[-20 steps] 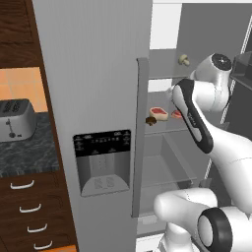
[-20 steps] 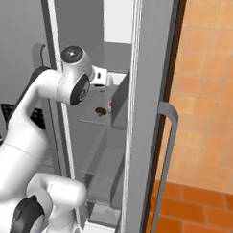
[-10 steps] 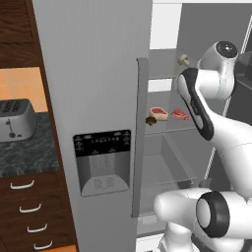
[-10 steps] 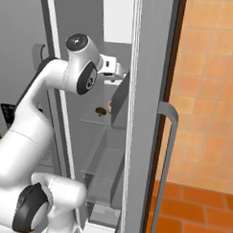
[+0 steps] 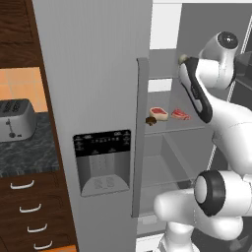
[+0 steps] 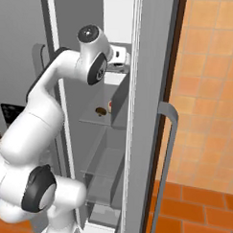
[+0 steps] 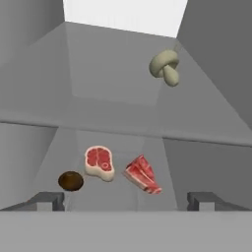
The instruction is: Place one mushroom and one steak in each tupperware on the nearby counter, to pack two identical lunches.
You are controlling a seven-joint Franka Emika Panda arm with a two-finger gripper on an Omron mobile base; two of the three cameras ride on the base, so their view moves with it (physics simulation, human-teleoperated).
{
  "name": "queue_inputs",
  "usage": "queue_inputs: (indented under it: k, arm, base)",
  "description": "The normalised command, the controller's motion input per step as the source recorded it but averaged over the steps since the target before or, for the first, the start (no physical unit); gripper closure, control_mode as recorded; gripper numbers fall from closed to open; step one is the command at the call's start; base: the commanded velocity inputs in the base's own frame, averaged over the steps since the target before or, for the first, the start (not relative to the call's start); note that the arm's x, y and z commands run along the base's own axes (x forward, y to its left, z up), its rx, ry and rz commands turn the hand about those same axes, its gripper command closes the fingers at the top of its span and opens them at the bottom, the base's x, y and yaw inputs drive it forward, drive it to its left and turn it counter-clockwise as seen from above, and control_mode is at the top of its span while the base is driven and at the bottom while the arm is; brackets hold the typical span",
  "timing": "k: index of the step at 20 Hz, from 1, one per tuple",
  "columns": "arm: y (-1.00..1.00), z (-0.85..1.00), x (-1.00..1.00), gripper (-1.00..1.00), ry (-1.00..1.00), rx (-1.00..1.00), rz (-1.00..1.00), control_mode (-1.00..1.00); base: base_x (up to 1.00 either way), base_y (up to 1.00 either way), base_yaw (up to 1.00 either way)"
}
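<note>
Arm has lifted over the last second: the elbow and wrist that sat level with the lower fridge shelf now ride up by the upper shelf, and the claw has eased that last bit wider, so it stands spread and released, nothing between its tips. Base cameras hold the same framing, so it's the arm moving, not the base. Hand view looks into the open fridge: a pale mushroom lies on the upper glass shelf, high and right in that view, well apart from the rest. On the lower shelf sit a round marbled steak, a redder wedge-shaped steak just beside it, and a dark brown mushroom near the round steak's other side. Left base view shows the same three on the lower shelf, brown mushroom nearest the door edge, and the pale mushroom peeks out by the wrist. Judging from the raised wrist, the pale mushroom looks like the first pick, though the aim isn't settled. All four foods sit in the fridge, so no lunch is started. The table with the toaster lies off to the left of the fridge; no tupperware can be made out on the part visible, so a drive over seems needed after each grab.
</note>
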Motion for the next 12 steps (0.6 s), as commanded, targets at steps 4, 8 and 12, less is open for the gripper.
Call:
queue_inputs:
  k: [4,8,12]
  arm:
    - [-0.08,0.47,0.83,-1.0,-0.09,-0.01,0.0,-1.0]
    - [-0.39,0.33,0.81,-1.0,0.05,-0.02,-0.05,-1.0]
    - [-0.74,-0.01,0.84,-1.0,0.1,0.02,-0.08,-1.0]
  base:
    - [0.0,0.0,0.0]
    - [0.0,0.0,0.0]
    - [0.0,0.0,0.0]
